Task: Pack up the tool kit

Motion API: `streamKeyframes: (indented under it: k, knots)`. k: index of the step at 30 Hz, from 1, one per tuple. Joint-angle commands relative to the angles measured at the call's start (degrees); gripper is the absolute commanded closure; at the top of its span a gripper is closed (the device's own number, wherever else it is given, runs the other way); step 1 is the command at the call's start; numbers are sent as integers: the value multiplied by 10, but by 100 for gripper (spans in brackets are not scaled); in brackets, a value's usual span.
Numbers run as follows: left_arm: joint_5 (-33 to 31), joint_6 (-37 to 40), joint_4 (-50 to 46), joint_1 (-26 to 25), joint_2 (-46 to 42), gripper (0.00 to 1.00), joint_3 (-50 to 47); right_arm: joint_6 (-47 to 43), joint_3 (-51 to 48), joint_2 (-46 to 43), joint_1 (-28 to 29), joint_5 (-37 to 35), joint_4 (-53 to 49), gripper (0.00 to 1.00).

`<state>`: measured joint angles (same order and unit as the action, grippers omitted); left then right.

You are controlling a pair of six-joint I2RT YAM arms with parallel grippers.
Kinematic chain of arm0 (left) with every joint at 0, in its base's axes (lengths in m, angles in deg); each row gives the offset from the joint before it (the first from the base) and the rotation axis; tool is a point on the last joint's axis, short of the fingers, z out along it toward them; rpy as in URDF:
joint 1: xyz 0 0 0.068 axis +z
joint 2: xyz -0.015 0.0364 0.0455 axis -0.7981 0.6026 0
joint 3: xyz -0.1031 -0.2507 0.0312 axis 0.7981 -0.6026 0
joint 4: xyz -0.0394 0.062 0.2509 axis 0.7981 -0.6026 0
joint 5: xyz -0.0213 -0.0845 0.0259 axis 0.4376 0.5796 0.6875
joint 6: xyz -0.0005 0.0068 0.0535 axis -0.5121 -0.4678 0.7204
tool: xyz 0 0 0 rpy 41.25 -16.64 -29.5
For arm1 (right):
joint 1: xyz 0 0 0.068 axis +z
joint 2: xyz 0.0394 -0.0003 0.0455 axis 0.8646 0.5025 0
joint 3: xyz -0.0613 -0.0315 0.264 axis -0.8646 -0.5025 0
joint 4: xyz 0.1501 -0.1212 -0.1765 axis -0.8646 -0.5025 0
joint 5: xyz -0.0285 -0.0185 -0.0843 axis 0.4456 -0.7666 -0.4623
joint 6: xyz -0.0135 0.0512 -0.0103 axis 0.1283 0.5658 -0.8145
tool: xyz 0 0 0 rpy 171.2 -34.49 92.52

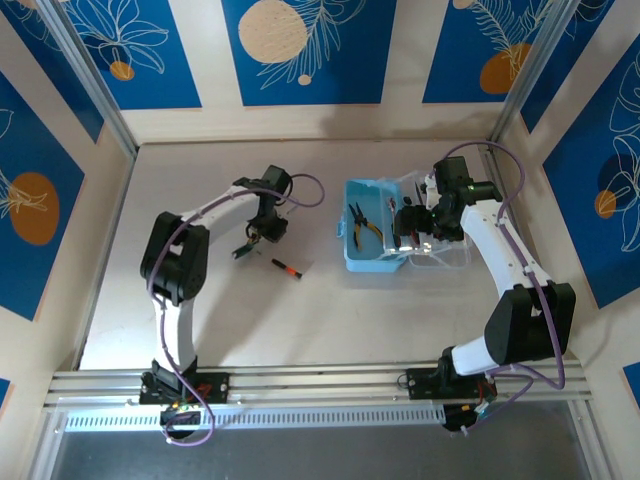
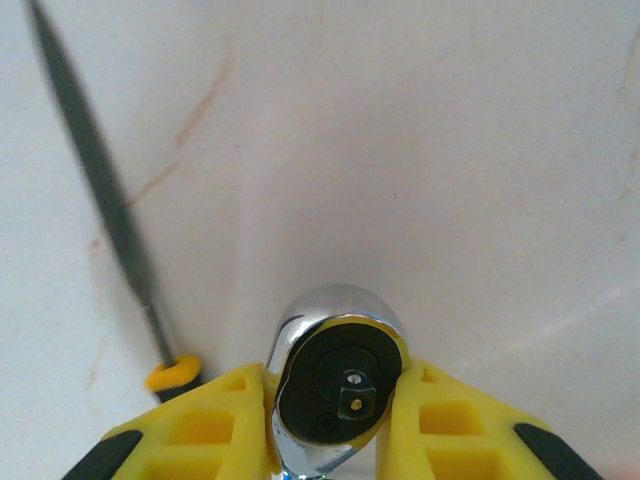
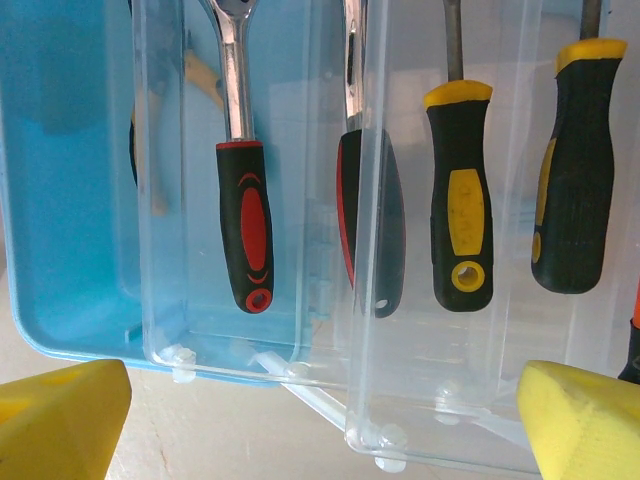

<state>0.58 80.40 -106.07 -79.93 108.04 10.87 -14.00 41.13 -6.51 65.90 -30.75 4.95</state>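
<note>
My left gripper (image 2: 335, 400) is shut on the round chrome head of a silver ratchet wrench (image 2: 335, 312), just above the white table. From above, the left gripper (image 1: 264, 230) sits left of the case, and the wrench's dark handle (image 1: 243, 250) sticks out below it. The light-blue case (image 1: 352, 250) lies open with yellow-handled pliers (image 1: 362, 222) inside. My right gripper (image 1: 414, 226) hovers open over the clear lid (image 3: 430, 400), its yellow fingertips (image 3: 60, 420) wide apart. Through the lid I see a red-and-black-handled wrench (image 3: 245, 230) and yellow-and-black screwdrivers (image 3: 458, 200).
A small red-and-black screwdriver (image 1: 288, 267) lies loose on the table between the left gripper and the case. A thin dark file with a yellow collar (image 2: 100, 200) lies beside the left fingers. Blue patterned walls enclose the table on three sides.
</note>
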Motion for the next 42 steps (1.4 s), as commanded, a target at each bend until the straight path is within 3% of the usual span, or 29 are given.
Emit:
streamKeyframes:
  k: [1,5,7,10,14,18,28,33,42]
  knots:
    - [-19,-13,-10,4,-65,100,25,-5,6,-15,6,10,-5,1]
    - [14,-27,-10,5,-102,100,34,-6,9,-18,10,12,-4,1]
    - [64,-45,4,9,-121,100,36,-6,10,-22,13,19,-2,1]
    - [195,-87,60,13,-154,100,28,-7,10,-33,25,40,14,1]
    - [376,-200,207,13,-179,100,-1,-3,7,-55,58,79,60,1]
    - [488,-371,431,13,-178,100,-49,11,-5,-69,111,123,133,1]
    - [537,-599,724,5,-123,100,-96,61,-34,-53,192,129,307,17]
    - [537,-633,769,1,-106,100,-103,84,-48,-37,205,133,381,28]
    - [541,-673,816,-4,-98,100,-111,95,-5,35,227,110,411,45]
